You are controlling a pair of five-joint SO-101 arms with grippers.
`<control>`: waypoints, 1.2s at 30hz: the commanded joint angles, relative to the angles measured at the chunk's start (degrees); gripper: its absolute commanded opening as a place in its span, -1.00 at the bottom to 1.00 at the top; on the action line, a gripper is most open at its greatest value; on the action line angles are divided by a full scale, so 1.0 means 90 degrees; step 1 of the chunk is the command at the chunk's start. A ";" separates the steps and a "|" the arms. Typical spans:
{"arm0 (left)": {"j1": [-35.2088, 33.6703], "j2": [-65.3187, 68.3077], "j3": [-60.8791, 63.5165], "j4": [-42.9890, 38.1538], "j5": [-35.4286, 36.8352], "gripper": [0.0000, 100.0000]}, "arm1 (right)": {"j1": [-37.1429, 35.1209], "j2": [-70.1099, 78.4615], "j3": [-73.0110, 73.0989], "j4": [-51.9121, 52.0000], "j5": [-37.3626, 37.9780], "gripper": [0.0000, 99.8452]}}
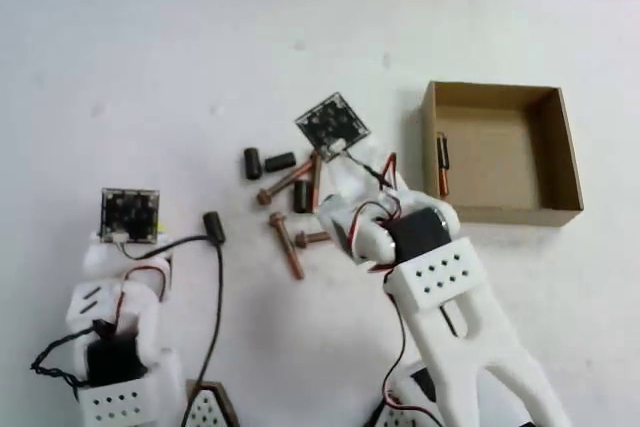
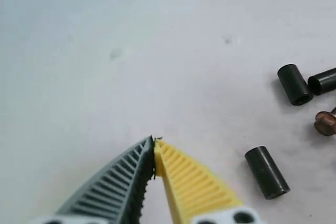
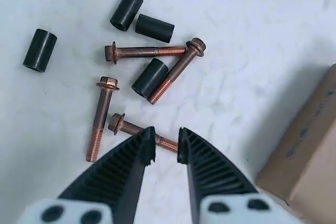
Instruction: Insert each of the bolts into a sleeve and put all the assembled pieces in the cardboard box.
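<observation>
High view showed the white surface (image 1: 150, 57) running bare to its far edge, with the whole stretch beyond the pile open. The cardboard box (image 1: 565, 152) sat to the right of the pile and apart from it, open side up. One slim copper-coloured piece (image 1: 442, 162) lay along its inner wall on the pile's side.

My right fingers (image 3: 126, 166) were spread a little, and the gap between the tips hung over the threaded end of the nearest bolt (image 3: 126, 125). I could not tell whether they touched it. Three more bolts (image 3: 144, 52) lay just beyond, one lying against a black sleeve (image 3: 149, 77). Two sleeves (image 3: 154, 28) nearly touched each other at the pile's far side, and a fourth sleeve (image 3: 39, 50) sat off alone. A bare strip separated the pile from the box's corner.

My left fingers (image 2: 178, 182) were pressed together at the tips with nothing between them, over bare surface. The lone sleeve lay just beside them, with two others and a bolt head (image 2: 325, 123) farther off. Everything ahead of them lay open to the surface's far edge.
</observation>
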 commanded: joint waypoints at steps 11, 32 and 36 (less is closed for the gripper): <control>-0.0650 -0.0044 -0.0488 0.0576 -0.0068 -0.95 | -0.0601 0.0220 -0.0283 -0.0288 -0.0137 -0.87; -0.1216 -0.0044 -0.0498 0.0625 -0.0068 -0.95 | -0.1646 0.4127 -0.3145 -0.0259 -0.1074 -0.87; -0.1665 -0.0044 -0.0498 0.0625 -0.0068 -0.95 | -0.1832 0.4459 -0.3438 -0.0259 -0.1074 -0.87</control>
